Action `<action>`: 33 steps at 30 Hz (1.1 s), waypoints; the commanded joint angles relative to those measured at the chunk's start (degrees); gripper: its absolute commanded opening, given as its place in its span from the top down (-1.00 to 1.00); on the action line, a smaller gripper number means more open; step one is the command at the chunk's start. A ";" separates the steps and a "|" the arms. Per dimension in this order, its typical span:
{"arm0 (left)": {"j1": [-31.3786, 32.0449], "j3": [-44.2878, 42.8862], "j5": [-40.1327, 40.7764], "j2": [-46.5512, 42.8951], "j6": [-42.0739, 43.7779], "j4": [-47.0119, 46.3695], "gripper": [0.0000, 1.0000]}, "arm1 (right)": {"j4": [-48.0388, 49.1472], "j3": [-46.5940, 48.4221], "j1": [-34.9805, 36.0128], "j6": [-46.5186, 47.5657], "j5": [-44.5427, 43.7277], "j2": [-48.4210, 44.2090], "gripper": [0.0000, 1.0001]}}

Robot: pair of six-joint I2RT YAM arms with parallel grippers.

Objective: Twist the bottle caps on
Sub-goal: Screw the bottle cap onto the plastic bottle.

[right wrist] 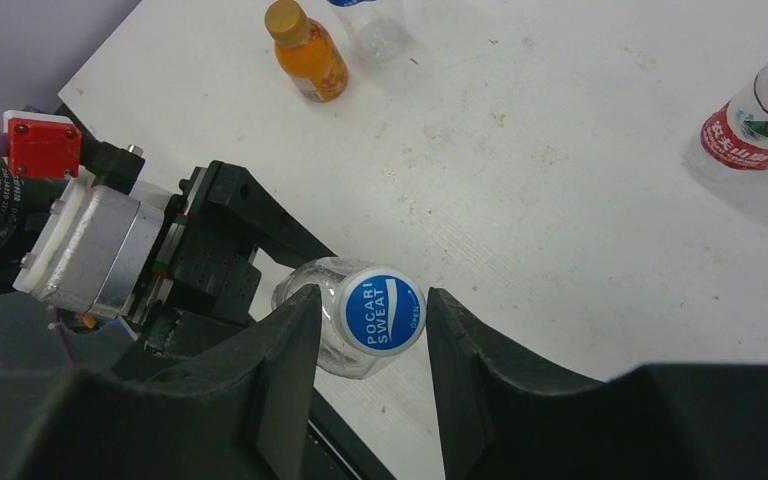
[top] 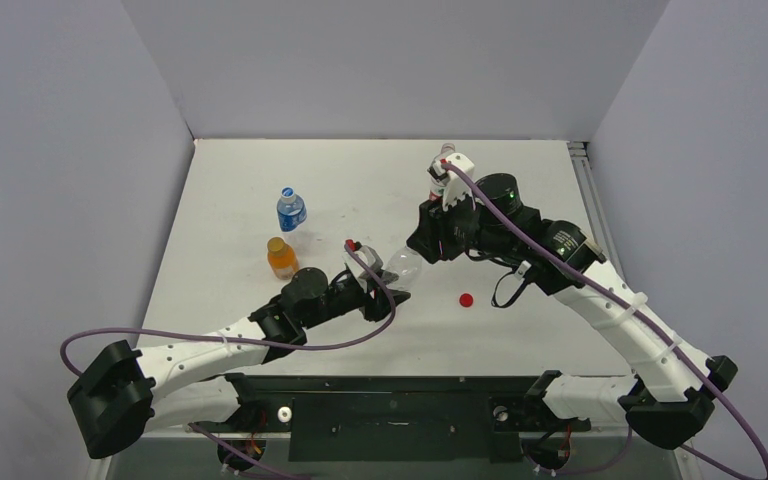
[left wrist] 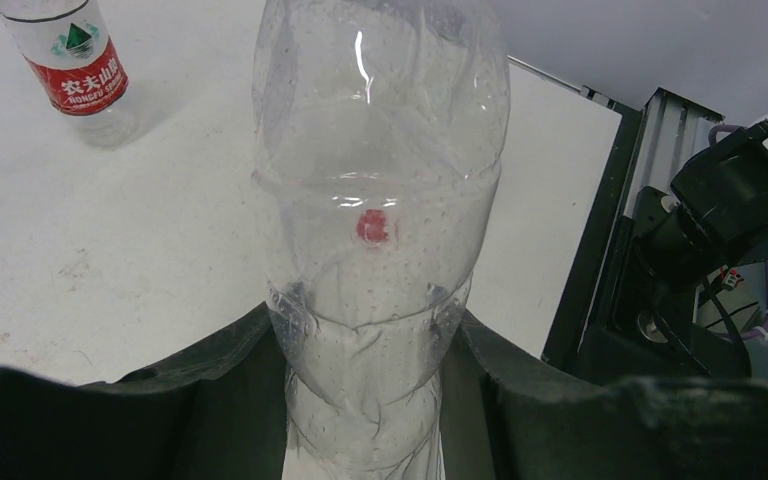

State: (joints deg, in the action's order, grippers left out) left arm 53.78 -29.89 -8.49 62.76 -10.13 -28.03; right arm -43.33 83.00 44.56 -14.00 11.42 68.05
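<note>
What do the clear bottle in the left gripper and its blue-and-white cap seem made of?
Clear bottle: thin transparent plastic, glossy; table shows through, with highlights and creases. Blue-and-white cap: likely opaque moulded plastic, smooth, with printed lettering.

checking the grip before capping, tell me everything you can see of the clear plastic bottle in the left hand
The clear plastic bottle is see-through, unlabelled and looks empty, its ribbed wall speckled with fine droplets. The left hand clamps the end opposite its neck, which points at the right hand. A round blue-and-white plastic cap marked Pocari Sweat sits on the neck, between that hand's fingers; whether they press it is unclear.
</note>
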 commanded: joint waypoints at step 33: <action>0.52 -5.64 4.40 -2.96 4.89 -3.20 1.00 | 0.20 -0.28 -9.31 -9.20 15.74 3.09 0.91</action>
State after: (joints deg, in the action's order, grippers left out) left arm 53.56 -30.28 -8.05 61.17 -8.71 -26.81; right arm -41.17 82.02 35.59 -21.15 27.46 69.08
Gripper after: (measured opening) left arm 0.426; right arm 0.295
